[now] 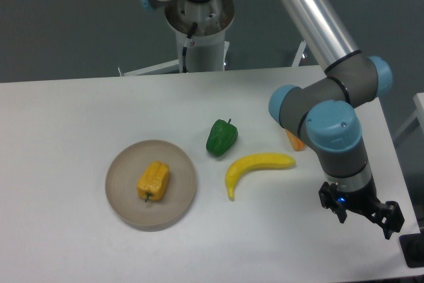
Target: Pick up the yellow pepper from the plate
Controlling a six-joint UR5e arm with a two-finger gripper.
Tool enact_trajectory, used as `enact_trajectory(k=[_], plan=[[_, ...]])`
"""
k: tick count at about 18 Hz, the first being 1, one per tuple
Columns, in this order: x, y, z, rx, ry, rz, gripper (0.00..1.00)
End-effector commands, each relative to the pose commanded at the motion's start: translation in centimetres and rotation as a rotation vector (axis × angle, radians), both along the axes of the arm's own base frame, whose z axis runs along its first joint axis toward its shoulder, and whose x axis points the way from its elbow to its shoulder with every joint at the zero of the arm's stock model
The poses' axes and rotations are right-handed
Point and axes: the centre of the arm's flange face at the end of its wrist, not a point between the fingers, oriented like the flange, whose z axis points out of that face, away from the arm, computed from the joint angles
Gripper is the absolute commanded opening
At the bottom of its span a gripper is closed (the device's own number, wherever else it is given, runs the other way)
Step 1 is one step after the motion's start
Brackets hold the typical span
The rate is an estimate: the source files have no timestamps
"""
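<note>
The yellow pepper lies on the beige plate at the table's front left, stem toward the front. My gripper hangs far off to the right, near the table's front right corner, well apart from the plate. Its fingers show from above, and they stand wide open. Nothing shows in its grasp.
A green pepper sits right of the plate. A yellow banana lies beyond it toward the arm. An orange wedge peeks out from behind the arm's elbow. The robot's base stands at the table's back edge.
</note>
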Motion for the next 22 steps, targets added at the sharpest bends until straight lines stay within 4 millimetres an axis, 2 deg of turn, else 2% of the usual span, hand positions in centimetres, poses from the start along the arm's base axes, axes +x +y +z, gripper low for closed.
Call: enact_trajectory(k=[4, 6, 9, 10, 14, 16, 20, 22], plan=[[4.0, -3.7, 1.7, 0.024, -0.053, 0.042, 1.0], [7.7, -6.5, 3.0, 0.095, -0.138, 0.081, 1.0], [11.5, -8.8, 3.4, 0.16, -0.24, 0.116, 1.0], [13.8, -9.2, 3.3, 0.191, -0.301, 0.137, 1.0], [17.8, -10.0, 2.6, 0.234, -0.457, 0.212, 1.0], [20.5, -9.4, 1.8, 0.228, -0.49, 0.237, 1.0], [26.5, -7.9, -1.4, 0.167, -0.538, 0.231, 1.0], [28.4, -8.1, -2.5, 0.159, -0.56, 0.251, 1.0]])
